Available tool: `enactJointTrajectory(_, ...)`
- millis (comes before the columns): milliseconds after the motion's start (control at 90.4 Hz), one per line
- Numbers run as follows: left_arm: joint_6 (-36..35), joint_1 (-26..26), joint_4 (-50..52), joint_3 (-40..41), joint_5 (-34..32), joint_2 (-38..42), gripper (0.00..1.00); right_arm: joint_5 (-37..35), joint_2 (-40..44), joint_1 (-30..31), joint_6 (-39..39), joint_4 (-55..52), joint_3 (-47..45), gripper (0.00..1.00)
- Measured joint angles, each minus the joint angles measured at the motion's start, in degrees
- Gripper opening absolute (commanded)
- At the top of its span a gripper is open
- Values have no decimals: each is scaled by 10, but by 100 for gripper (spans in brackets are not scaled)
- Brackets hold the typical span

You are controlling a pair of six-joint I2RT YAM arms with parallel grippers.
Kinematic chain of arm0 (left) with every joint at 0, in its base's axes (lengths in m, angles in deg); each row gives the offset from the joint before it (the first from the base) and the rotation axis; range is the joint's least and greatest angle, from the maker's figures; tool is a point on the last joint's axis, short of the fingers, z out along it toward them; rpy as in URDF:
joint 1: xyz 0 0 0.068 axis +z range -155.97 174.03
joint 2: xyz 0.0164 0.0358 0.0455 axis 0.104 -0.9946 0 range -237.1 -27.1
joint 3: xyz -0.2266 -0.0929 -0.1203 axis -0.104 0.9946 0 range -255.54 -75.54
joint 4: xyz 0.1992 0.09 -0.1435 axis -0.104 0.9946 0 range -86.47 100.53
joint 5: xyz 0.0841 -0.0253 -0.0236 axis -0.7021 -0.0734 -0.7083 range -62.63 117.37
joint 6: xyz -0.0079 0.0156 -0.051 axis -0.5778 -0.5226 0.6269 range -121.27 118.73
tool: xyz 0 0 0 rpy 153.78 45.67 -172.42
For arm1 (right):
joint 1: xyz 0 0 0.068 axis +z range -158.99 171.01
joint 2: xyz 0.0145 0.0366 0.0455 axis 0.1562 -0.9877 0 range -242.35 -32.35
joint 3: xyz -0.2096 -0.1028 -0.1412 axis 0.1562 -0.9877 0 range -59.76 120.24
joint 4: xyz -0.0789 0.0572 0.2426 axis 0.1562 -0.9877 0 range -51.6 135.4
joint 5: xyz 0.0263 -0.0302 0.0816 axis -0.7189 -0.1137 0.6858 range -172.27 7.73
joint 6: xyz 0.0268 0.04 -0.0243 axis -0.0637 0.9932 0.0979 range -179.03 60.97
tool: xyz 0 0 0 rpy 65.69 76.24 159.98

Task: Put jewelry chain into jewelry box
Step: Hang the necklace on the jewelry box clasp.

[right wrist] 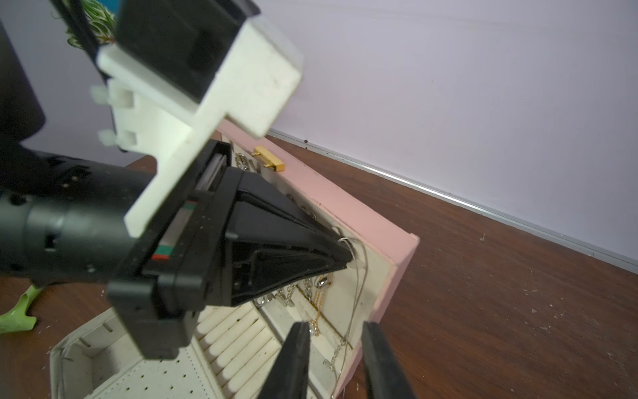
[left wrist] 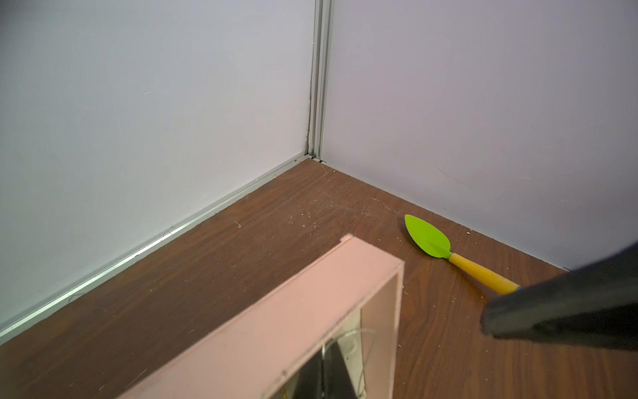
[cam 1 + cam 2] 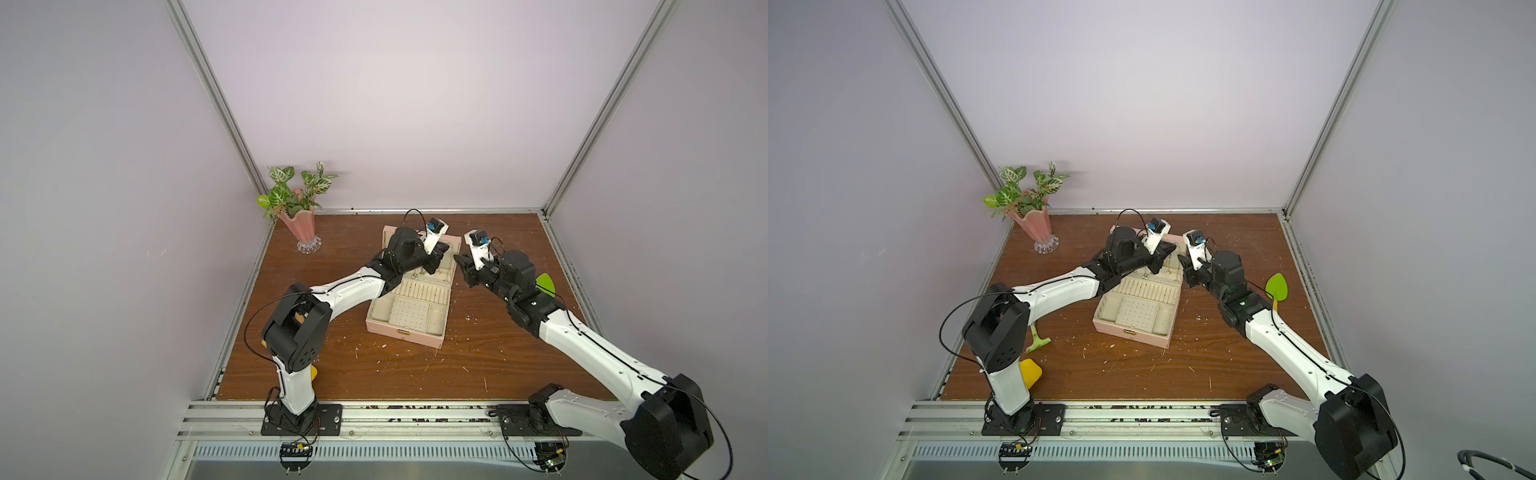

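The pink jewelry box (image 3: 409, 328) (image 3: 1133, 334) lies open mid-table with its lid raised at the far end. My left gripper (image 3: 440, 255) (image 3: 1165, 253) (image 1: 347, 255) reaches into the lid, shut on the jewelry chain (image 1: 357, 293). The chain is a thread-thin silvery loop hanging from the tips down the lid's cream lining. In the left wrist view the loop (image 2: 355, 331) shows just inside the lid's edge (image 2: 276, 311). My right gripper (image 3: 461, 262) (image 3: 1183, 264) (image 1: 336, 359) hovers close beside the lid's right corner. It is open, and the chain's strand runs past between its fingers untouched.
Thicker gold and silver chains (image 1: 319, 304) hang inside the lid. A green trowel (image 3: 546, 282) (image 2: 428, 241) lies by the right wall. A plant in a pink vase (image 3: 297, 224) stands at the back left. A green tool (image 3: 1038, 340) and a yellow thing (image 3: 1030, 372) lie near the left arm's base.
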Motion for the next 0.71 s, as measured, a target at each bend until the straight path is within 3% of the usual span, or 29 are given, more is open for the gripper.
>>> enactJointTrajectory(509,12,-2,8,0,-5,0,16,0,0,0,2,0,0,30)
enactJointTrajectory(708,10,-2,-12,24,4,10,27,-2,5,0,-5,-4,0,37)
